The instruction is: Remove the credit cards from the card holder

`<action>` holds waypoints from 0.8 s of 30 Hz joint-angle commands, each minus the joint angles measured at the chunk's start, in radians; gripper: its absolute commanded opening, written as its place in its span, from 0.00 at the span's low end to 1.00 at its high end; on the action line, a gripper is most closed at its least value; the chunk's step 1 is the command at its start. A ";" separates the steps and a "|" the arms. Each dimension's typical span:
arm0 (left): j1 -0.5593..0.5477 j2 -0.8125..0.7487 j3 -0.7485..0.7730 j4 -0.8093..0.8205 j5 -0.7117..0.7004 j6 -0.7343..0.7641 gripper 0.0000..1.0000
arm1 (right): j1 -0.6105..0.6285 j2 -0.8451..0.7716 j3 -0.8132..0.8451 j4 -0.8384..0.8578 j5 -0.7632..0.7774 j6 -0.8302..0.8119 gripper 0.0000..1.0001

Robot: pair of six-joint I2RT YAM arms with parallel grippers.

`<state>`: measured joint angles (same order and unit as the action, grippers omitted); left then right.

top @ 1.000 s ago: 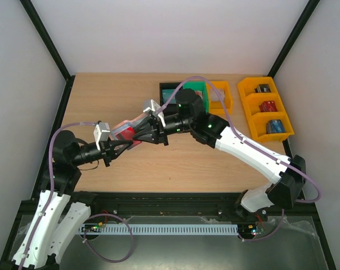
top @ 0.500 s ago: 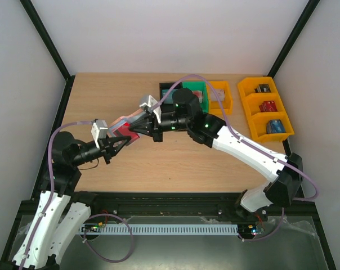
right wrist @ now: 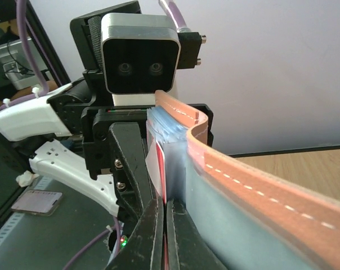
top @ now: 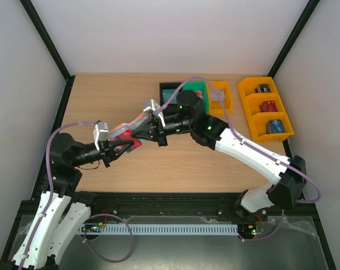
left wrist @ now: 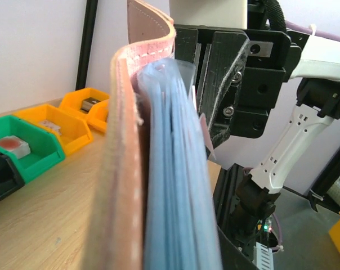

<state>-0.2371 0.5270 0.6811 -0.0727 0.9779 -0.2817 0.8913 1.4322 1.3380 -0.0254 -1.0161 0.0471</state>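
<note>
The card holder, pinkish-tan leather with blue-grey lining, is held in the air between both arms over the middle of the table. My left gripper is shut on its lower part. In the left wrist view the leather and the lining fill the middle and hide my fingers. My right gripper is shut on the edge of a red credit card that sticks out of the lining beside a whitish card. The leather flap curves off to the right.
Black, green and orange bins stand at the back of the table. A yellow three-compartment bin with blocks stands at the back right. Bare wood lies to the left and near the front.
My right gripper has closed on the red card. Both arms shifted left with the holder, then came back to the right.
</note>
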 commanded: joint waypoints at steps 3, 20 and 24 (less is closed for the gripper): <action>-0.001 -0.008 -0.004 0.076 0.075 -0.032 0.15 | -0.039 -0.046 -0.026 0.047 -0.074 0.025 0.02; 0.005 -0.015 0.005 0.068 0.050 -0.017 0.02 | -0.052 -0.053 0.009 -0.121 -0.032 -0.077 0.08; 0.006 -0.015 0.004 0.083 0.081 -0.017 0.02 | -0.053 -0.057 0.002 -0.178 0.072 -0.114 0.09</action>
<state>-0.2340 0.5266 0.6777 -0.0460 1.0096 -0.3096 0.8444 1.4025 1.3220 -0.1120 -1.0550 -0.0063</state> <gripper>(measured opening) 0.096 0.084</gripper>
